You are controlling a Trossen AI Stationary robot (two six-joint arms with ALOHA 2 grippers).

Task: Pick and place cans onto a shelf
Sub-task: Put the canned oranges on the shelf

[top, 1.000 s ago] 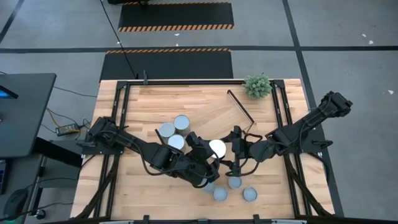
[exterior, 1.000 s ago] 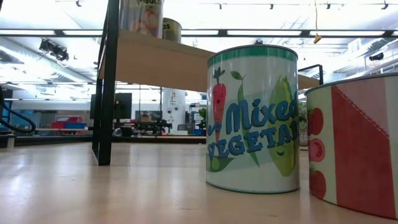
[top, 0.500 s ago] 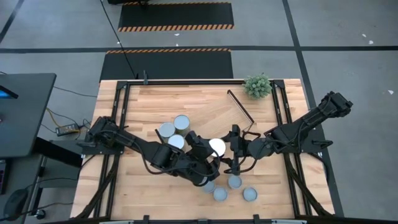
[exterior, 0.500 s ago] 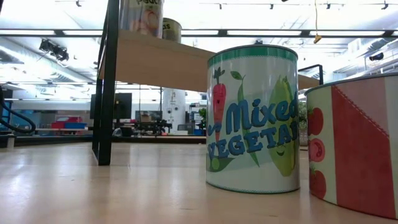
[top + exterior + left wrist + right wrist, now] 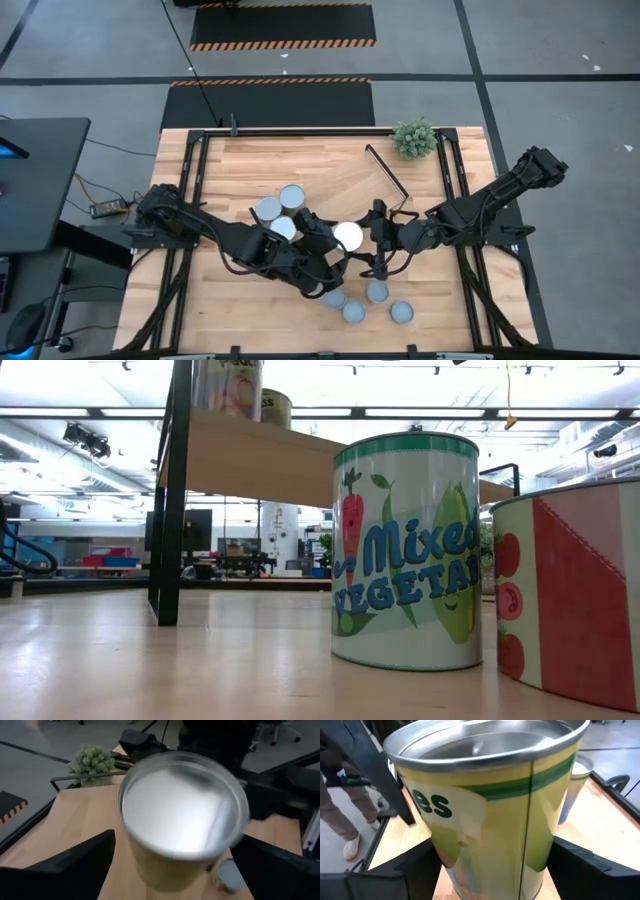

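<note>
Silvery white-topped can (image 5: pixel 348 237) is raised above tabletop centre, both the left hand (image 5: pixel 335 262) and right hand (image 5: pixel 377 243) straddling it, fingers apart; crowding could topple it.

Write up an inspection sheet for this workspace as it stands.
Surface: wooden tabletop, bare apart from the items below.
Job's things: white-topped can raised between both arms; three cans clustered behind it; four loose cans near the front edge; shelf carrying cans.
Clutter: small green plant at the back corner.
Hands: left hand and right hand each have a can right in front of them; grip unclear.
Cables: black cable running across the floor to the table's back edge.
Surroundings: striped floor mats; a person's legs beside the table.
</note>
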